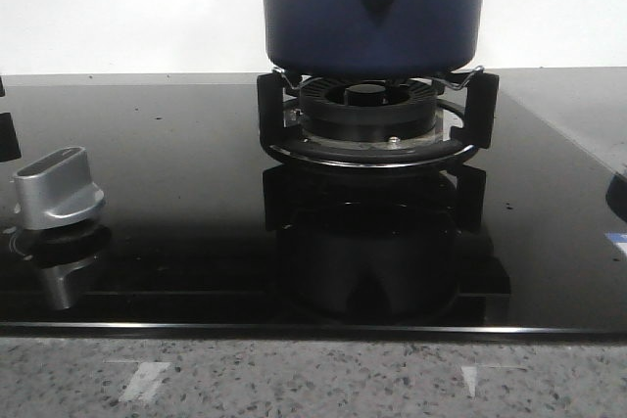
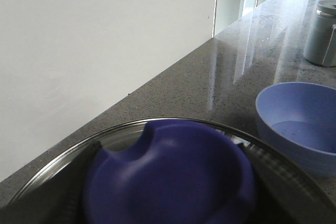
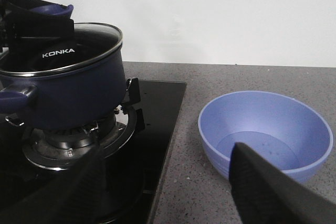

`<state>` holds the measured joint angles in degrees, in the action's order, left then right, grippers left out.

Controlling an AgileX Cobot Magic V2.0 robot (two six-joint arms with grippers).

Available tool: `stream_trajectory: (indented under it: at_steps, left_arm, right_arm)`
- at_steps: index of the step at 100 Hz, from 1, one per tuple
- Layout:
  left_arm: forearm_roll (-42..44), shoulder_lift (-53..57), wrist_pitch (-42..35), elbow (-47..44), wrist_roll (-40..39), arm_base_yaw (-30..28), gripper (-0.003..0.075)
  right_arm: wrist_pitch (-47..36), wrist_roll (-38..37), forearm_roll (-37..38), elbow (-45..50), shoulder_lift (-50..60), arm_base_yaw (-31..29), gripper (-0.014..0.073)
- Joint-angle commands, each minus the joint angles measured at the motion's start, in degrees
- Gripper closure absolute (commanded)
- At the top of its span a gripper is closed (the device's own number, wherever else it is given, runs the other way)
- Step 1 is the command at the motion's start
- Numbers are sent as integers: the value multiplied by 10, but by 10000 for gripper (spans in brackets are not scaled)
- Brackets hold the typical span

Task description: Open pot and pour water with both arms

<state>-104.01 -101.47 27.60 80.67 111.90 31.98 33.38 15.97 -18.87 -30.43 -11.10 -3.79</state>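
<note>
The pot [image 1: 372,12] sits on the burner grate [image 1: 372,129] of the black glass cooktop [image 1: 176,203], its glass lid [image 3: 79,45] still on. It looks heavy and rigid, more so if it holds water, with smooth sides that would likely slip; the side handle [image 3: 13,99] is the place to take it, and the blue knob [image 2: 168,174] for the breakable lid. The left gripper [image 3: 39,17] is at that knob, black jaws on either side, though I cannot tell if they are clamped. The right gripper [image 3: 173,182] stands open, well apart from the pot, its right jaw just in front of the blue bowl [image 3: 265,132] on the counter [image 3: 184,182].
</note>
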Motion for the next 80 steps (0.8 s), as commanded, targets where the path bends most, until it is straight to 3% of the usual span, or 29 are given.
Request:
stream_trajectory:
  at_steps: [1, 80]
  left_arm:
    - [-33, 19, 16, 16, 4, 2, 514]
    - [-33, 20, 47, 44, 1, 2, 507]
  right_arm:
    - [-42, 3, -8, -13, -13, 0, 139]
    - [-42, 3, -9, -13, -13, 0, 139]
